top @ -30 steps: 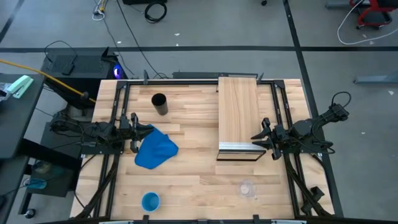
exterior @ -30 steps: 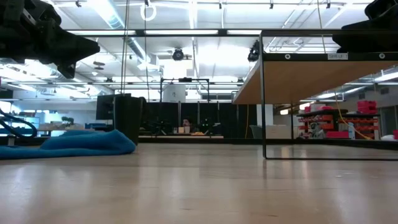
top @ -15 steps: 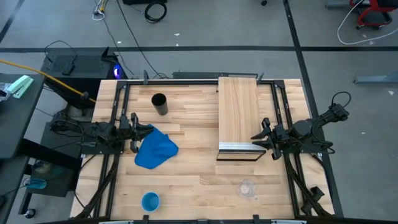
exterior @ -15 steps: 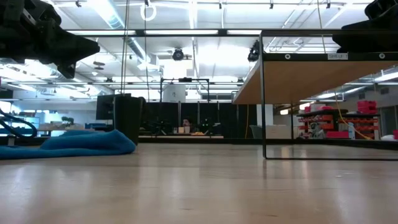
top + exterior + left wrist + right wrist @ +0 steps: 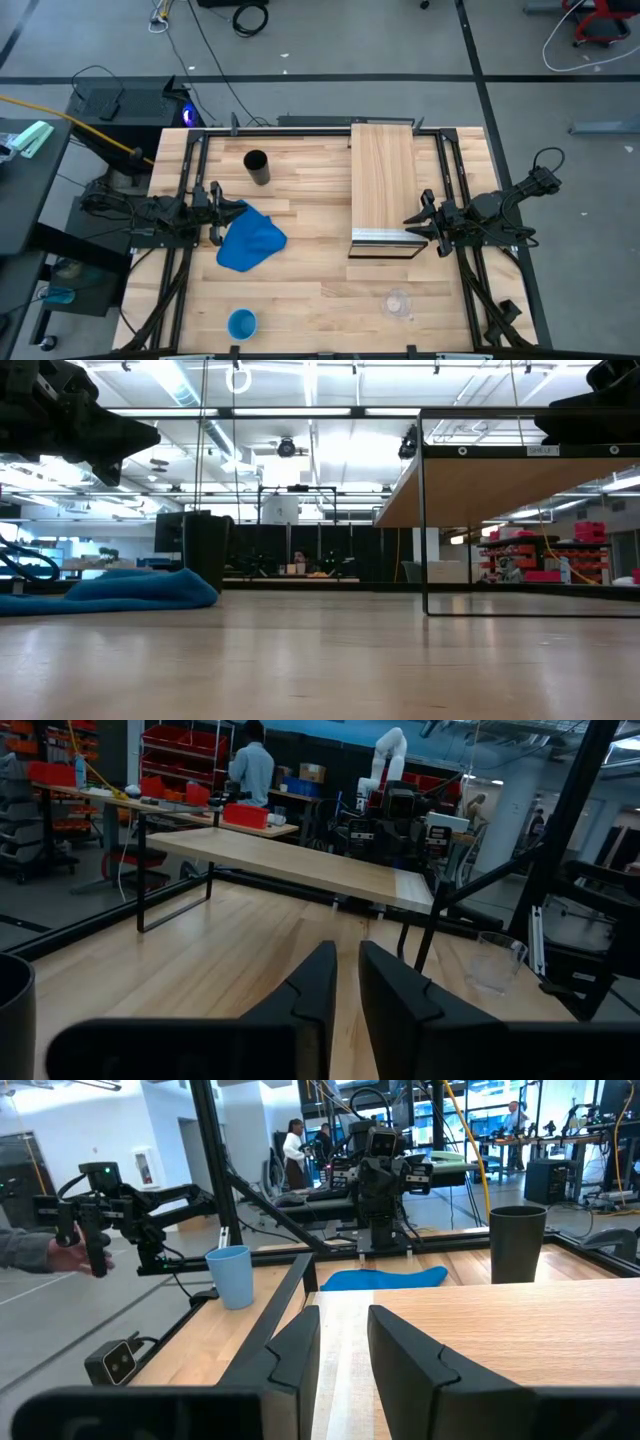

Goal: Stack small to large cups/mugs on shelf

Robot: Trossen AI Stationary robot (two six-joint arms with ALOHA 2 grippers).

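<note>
The black cup (image 5: 256,166) stands upright on the table near the far left, also in the low view (image 5: 205,550). The light-blue cup (image 5: 241,324) stands at the near edge, left of centre. The clear cup (image 5: 398,302) stands at the near right, upright on the table in the left wrist view (image 5: 495,963). The shelf (image 5: 382,180) runs from the far edge toward the middle, its silver edge (image 5: 383,237) facing near. My left gripper (image 5: 222,212) hovers beside the blue cloth (image 5: 250,240), open by a narrow gap (image 5: 347,985). My right gripper (image 5: 410,222) waits at the shelf's near right corner, narrowly open (image 5: 345,1345).
The blue cloth lies crumpled left of centre, between the black and light-blue cups. The shelf's black frame legs (image 5: 424,520) stand on the tabletop. A person's hand (image 5: 45,1252) shows at the table's side beyond it, and people stand farther back in the room.
</note>
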